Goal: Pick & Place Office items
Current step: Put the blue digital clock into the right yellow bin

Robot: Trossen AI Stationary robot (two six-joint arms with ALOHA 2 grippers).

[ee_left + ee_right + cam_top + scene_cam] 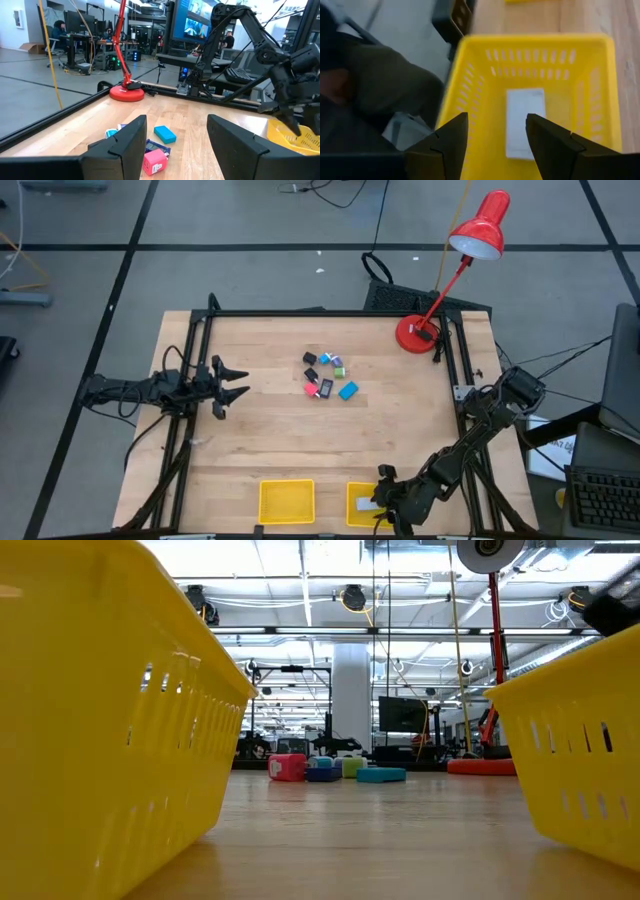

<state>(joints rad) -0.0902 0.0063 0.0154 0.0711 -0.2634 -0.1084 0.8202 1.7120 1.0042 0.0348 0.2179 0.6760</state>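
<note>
The office items (325, 375) lie in a small cluster mid-table: black, pink-red, teal, green and light blue pieces. In the left wrist view a pink-red block (155, 161) and a light blue block (165, 134) rest flat on the wood. My left gripper (240, 380) hovers open to the left of the cluster, its fingers (125, 145) pointing at it. My right gripper (497, 120) is open above the right yellow tray (470, 75), at the table's near edge (385, 498). A white flat item (525, 122) lies on that tray's floor.
A second yellow tray (287, 502) sits left of the right one (352, 492) along the near edge. A red desk lamp stands on its base (415, 333) at the far right corner. A black frame rail (320, 313) borders the table. Bare wood lies between the cluster and the trays.
</note>
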